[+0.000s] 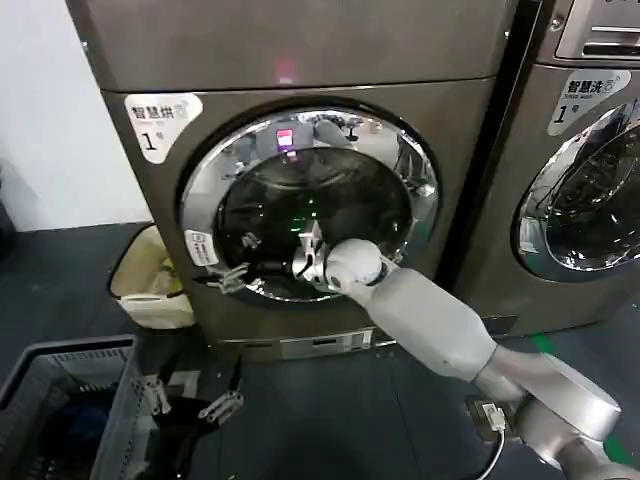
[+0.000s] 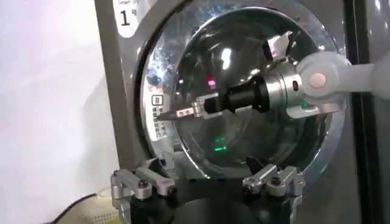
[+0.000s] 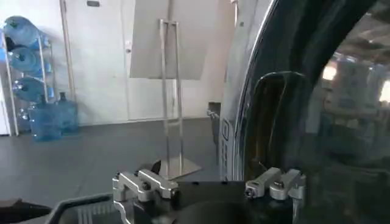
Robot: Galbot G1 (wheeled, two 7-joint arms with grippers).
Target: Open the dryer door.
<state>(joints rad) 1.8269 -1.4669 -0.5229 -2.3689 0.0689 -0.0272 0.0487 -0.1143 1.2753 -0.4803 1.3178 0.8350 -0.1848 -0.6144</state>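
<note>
The fingers (image 2: 183,112) of the right gripper (image 1: 228,279) stood wide apart, holding nothing, their tips reaching toward the left edge of the dryer door (image 1: 310,205), at the spot where the chrome ring meets the machine front beside a small white sticker (image 1: 200,247). That placement was probably chosen because a door of this kind latches at the side away from its hinge, so the tips need to get behind the rim there. The door itself looked shut, seated flat in the front of the dryer (image 1: 300,60), whose white corner label (image 1: 160,115) bore a 1.

Going left to right: a dark basket (image 1: 60,400) sat on the floor at the far left, and a pale bin (image 1: 150,290) leaned beside the machine. The left gripper (image 1: 190,395) hung low in front of the dryer, its fingers spread wide and empty, waiting. The right arm (image 1: 440,320) crossed from the lower right, and the neighbouring machine (image 1: 580,180) stood beyond it.
</note>
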